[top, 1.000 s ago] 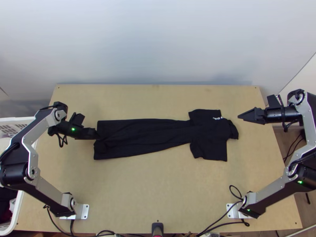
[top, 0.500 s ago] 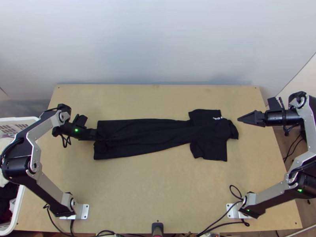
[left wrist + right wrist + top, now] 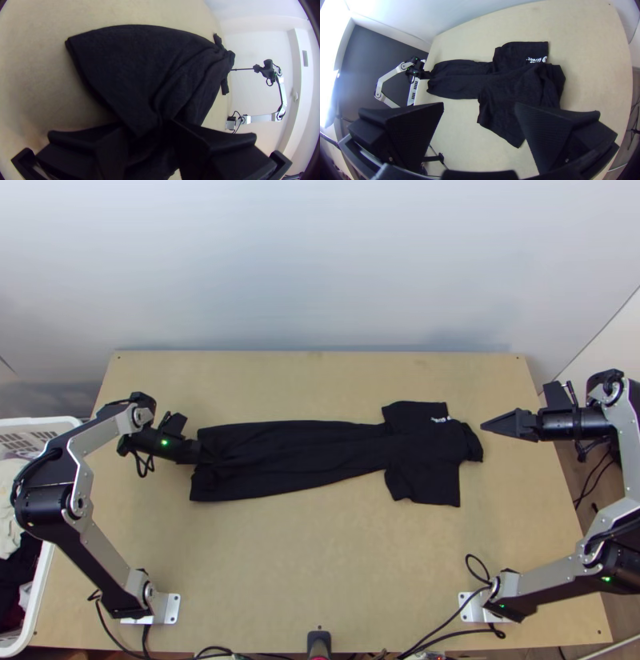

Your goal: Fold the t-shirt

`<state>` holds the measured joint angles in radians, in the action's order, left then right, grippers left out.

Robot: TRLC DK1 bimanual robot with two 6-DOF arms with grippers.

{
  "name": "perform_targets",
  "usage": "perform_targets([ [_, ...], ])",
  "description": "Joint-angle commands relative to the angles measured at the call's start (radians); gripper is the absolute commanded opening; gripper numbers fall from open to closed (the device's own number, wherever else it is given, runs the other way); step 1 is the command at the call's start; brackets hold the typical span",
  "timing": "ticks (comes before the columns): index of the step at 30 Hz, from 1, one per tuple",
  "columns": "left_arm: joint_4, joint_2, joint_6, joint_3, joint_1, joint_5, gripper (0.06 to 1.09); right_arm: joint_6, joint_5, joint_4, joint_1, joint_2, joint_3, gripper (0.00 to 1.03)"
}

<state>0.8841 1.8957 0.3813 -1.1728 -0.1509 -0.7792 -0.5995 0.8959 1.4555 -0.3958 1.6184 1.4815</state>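
Seen from above, the black t-shirt lies flat across the middle of the tabletop; its body is gathered into a long narrow strip running from 9 o'clock toward 3 o'clock, wider and creased at the hem end; the sleeves stick out near the other end, one toward 12 o'clock, one toward 6; the collar end points to 3 o'clock, and a white print sits beside the 12 o'clock sleeve.

The left gripper is at the shirt's 9 o'clock end, touching the hem; its jaws stand apart with bunched cloth between them. The right gripper is just beyond the collar at 3 o'clock, pointing toward 9; its jaws are spread wide, with no cloth between them.

A white basket stands beside the tabletop at 8 o'clock; it has clothes in it.
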Motion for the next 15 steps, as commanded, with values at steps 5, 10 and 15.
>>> perform_targets([
  [5,-0.019,0.009,0.008,0.012,0.011,-0.048,0.1,0.006,-0.002,-0.001,0.0,-0.038,-0.035,0.98],
  [10,0.01,-0.014,0.01,0.009,-0.018,-0.046,0.1,0.02,-0.002,-0.001,0.003,-0.057,-0.041,0.98],
  [15,0.136,-0.101,0.087,-0.014,-0.058,-0.046,0.09,0.021,-0.002,-0.001,-0.012,-0.068,-0.043,0.98],
])
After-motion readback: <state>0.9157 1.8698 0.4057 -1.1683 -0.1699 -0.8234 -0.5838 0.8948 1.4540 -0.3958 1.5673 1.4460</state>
